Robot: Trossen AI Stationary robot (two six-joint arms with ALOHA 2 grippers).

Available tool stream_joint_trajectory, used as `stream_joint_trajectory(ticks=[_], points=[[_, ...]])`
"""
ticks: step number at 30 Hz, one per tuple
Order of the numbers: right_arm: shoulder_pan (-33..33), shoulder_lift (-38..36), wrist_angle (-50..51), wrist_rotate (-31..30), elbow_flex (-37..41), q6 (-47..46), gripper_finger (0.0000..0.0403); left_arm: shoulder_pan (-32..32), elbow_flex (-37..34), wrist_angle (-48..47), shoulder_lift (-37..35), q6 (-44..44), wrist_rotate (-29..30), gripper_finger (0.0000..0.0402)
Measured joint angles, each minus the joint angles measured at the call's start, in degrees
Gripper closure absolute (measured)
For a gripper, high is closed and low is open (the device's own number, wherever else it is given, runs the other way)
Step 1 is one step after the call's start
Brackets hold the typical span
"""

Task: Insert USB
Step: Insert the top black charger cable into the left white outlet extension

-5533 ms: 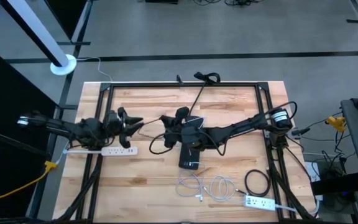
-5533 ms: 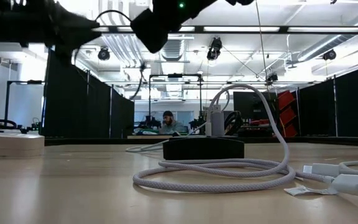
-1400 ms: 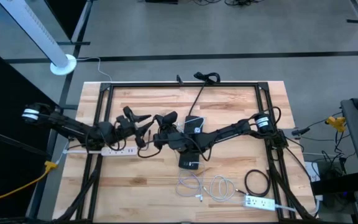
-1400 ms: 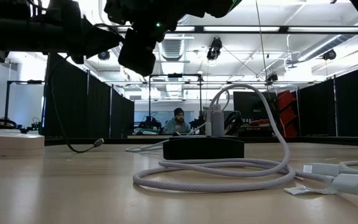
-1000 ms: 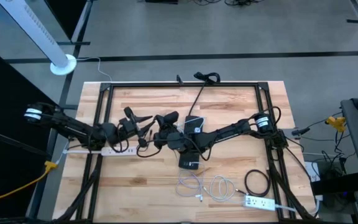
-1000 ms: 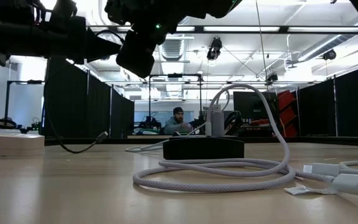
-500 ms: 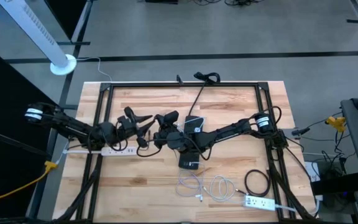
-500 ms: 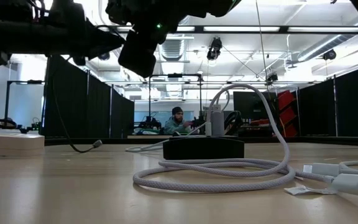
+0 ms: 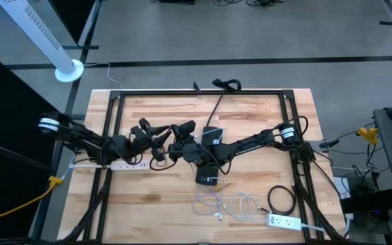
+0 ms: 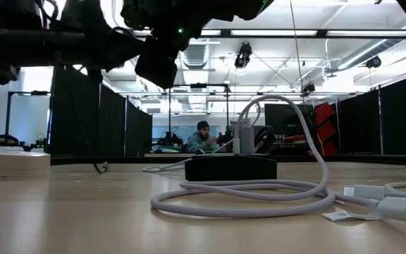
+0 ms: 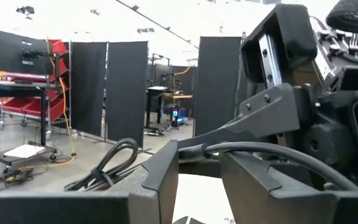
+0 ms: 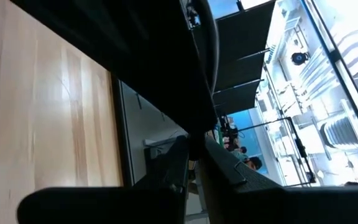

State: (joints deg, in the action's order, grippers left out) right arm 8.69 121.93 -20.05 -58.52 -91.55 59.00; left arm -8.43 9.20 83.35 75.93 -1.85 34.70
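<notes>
No brand, label or legible writing can be made out on anything in view.

The black charging block (image 9: 207, 174) lies near the middle of the bench (image 9: 250, 204), with a white plug (image 10: 243, 138) standing upright in its top and a grey braided cable (image 10: 245, 192) looping from that plug down onto the bench in front of it. The right gripper (image 9: 177, 131) is held above the bench just to the left of the block; its fingers are nearly closed on a thin black cable (image 9: 156, 160), seen in the right wrist view as a dark line running between them. The left gripper (image 9: 154, 133) is just beyond it, further from the block, and the two grippers almost touch. In the left wrist view a black cable passes across the narrow gap between the left fingers (image 11: 160, 180), but whether they grip it cannot be told. The free USB end (image 10: 102, 168) of the black cable hangs just above the bench, well left of the block. A white power strip (image 9: 129, 164) lies under the left arm, left of the block.

Compared with half a second ago, the left arm has been drawn in towards the block, and the dangling cable hangs straighter, with its end in much the same place. The right gripper is unchanged.

A seated person (image 10: 201, 138) is visible in the room behind the block.
</notes>
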Motion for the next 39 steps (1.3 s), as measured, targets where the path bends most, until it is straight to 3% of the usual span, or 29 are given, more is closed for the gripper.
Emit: stream_joint_trajectory(ticks=[5, 10, 16, 26, 34, 39], points=[[-0.07, 0.07, 0.28, 0.41, 0.01, 0.15, 0.0391, -0.02, 0.50, 0.72, 2.54, 1.75, 3.43, 0.0300], [-0.07, 0.07, 0.22, -0.36, 0.02, -0.01, 0.0391, 0.09, 0.49, 2.08, 2.76, -1.23, -0.23, 0.0329], [-0.07, 0.07, 0.20, -0.46, 0.02, -0.72, 0.0391, 0.09, 0.47, 2.01, 2.49, -6.08, -0.42, 0.0349], [-0.11, 0.04, 0.15, -0.23, 0.02, -1.38, 0.0391, -0.94, 0.45, 2.73, 2.10, -11.93, -1.20, 0.0325], [-0.29, 0.12, 0.52, 2.78, 0.07, -11.35, 0.0391, -1.38, 0.43, 4.95, 1.76, -14.50, -3.36, 0.0311], [-0.40, 0.13, 0.48, 2.54, 0.07, -12.90, 0.0391, -1.38, 0.43, 5.08, 1.76, -15.45, -2.50, 0.0317]])
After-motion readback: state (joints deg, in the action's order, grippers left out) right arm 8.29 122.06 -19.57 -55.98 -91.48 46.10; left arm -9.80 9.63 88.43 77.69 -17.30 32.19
